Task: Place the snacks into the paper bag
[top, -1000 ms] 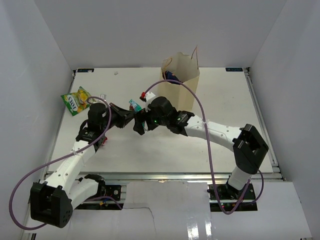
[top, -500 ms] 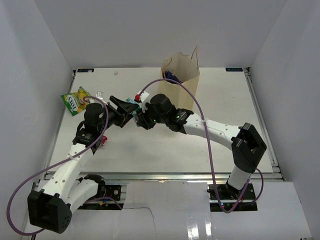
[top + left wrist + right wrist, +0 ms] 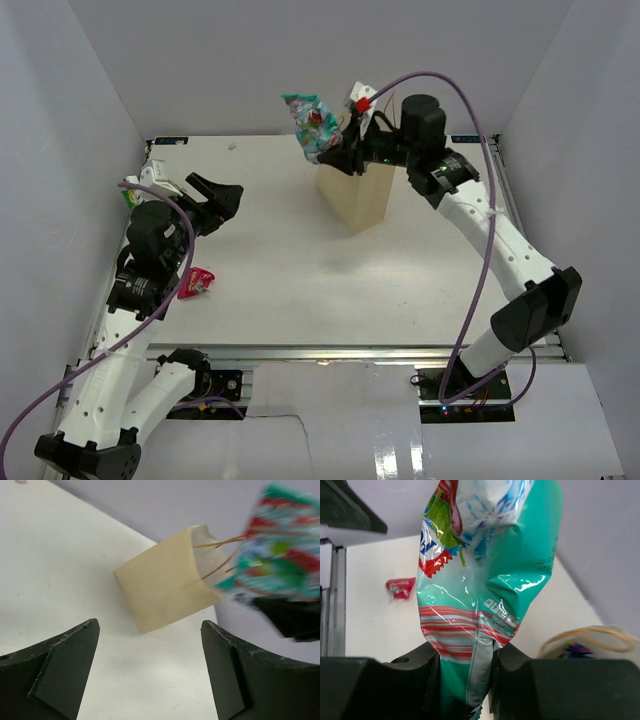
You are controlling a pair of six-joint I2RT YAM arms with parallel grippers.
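My right gripper (image 3: 340,152) is shut on the lower edge of a teal snack packet (image 3: 313,122), held in the air just left of the top of the tan paper bag (image 3: 357,197). In the right wrist view the fingers pinch the teal packet (image 3: 485,570) at its seam, and the right gripper (image 3: 465,675) is closed on it. My left gripper (image 3: 226,197) is open and holds nothing, over the left part of the table. Between its jaws it looks across at the paper bag (image 3: 165,587) and the blurred teal packet (image 3: 280,545). A red-pink packet (image 3: 195,283) lies beside the left arm.
The bag's twisted handle (image 3: 585,635) curves below the held packet, with something blue-purple (image 3: 577,650) inside the bag. The red-pink packet (image 3: 400,586) lies far off on the white table (image 3: 300,280). White walls close the table in on three sides.
The teal packet passed from my left gripper to my right, which closed on it. The right arm lifted it to the bag's top. The left gripper opened and drew back left.
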